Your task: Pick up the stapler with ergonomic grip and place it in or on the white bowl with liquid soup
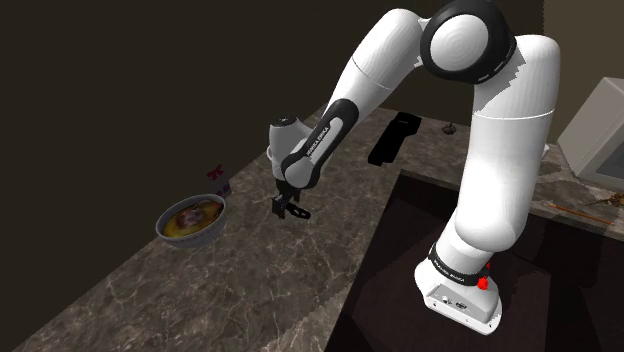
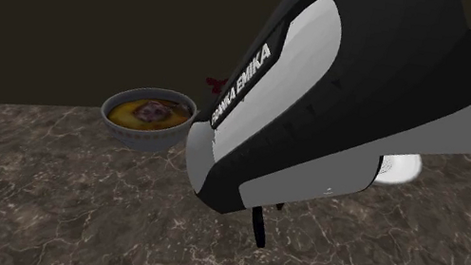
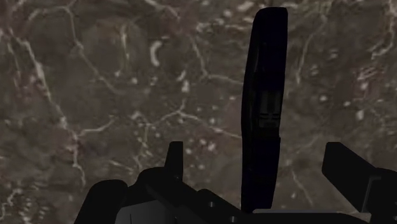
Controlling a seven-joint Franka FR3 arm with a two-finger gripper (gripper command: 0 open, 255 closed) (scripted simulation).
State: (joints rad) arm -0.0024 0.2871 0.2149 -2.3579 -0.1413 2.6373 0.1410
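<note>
A long, narrow black stapler (image 3: 264, 108) lies on the brown marbled counter (image 3: 95, 95). It sits between the fingers of my gripper (image 3: 259, 156), which stand apart on either side without touching it. In the shoulder view the gripper (image 1: 290, 208) points down just above the counter, to the right of the bowl. The greyish-white bowl (image 1: 205, 236) holds orange-yellow soup with a dark lump in it. In the second exterior view the bowl (image 2: 137, 137) stands behind and to the left of my forearm.
A black boxy object (image 1: 393, 137) lies at the back of the counter. A small red thing (image 1: 216, 173) stands behind the bowl. The stand (image 1: 460, 300) sits in a dark recess with the counter's edge along it. A white appliance (image 1: 600, 130) is at the far right.
</note>
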